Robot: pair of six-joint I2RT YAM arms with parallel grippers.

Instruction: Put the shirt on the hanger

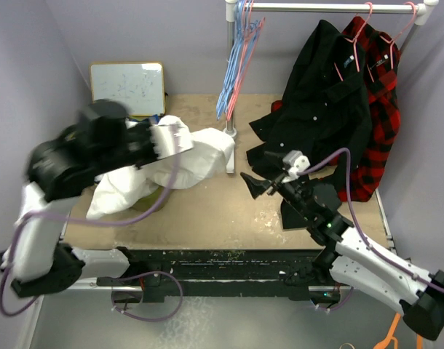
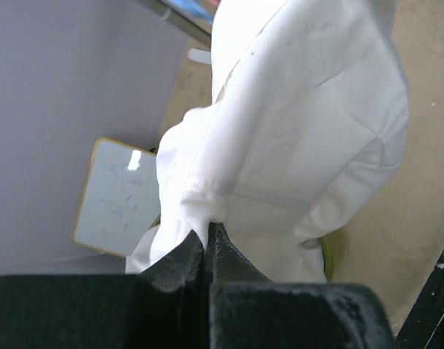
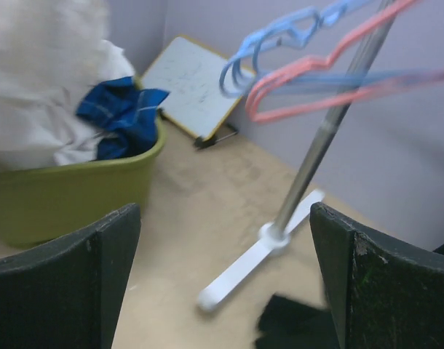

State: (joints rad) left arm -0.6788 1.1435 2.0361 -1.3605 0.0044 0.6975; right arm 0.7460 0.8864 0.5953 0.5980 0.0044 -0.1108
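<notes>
The white shirt [image 1: 196, 156] hangs bunched in the air at the left, and part of it trails down to the left. My left gripper [image 1: 162, 141] is shut on a fold of it. The left wrist view shows the black fingertips [image 2: 222, 243] pinched together on the shirt [image 2: 302, 123], whose cloth drapes away from them. The pink hanger [image 1: 245, 65] hangs at the left end of the rail beside the blue ones, and it shows blurred in the right wrist view as the pink hanger [image 3: 309, 80]. My right gripper [image 1: 252, 182] stands open and empty at mid-table, and in the right wrist view it [image 3: 222, 240] faces the rack's pole.
A green basket [image 3: 69, 189] holds a blue cloth [image 3: 124, 116] and pale fabric. A whiteboard [image 1: 127, 87] leans at the back left. The rack's pole [image 1: 230, 80] and white foot [image 3: 258, 262] stand mid-table. Blue hangers [image 1: 226, 83], a black shirt [image 1: 324, 94] and a plaid shirt [image 1: 386, 109] hang on the rail.
</notes>
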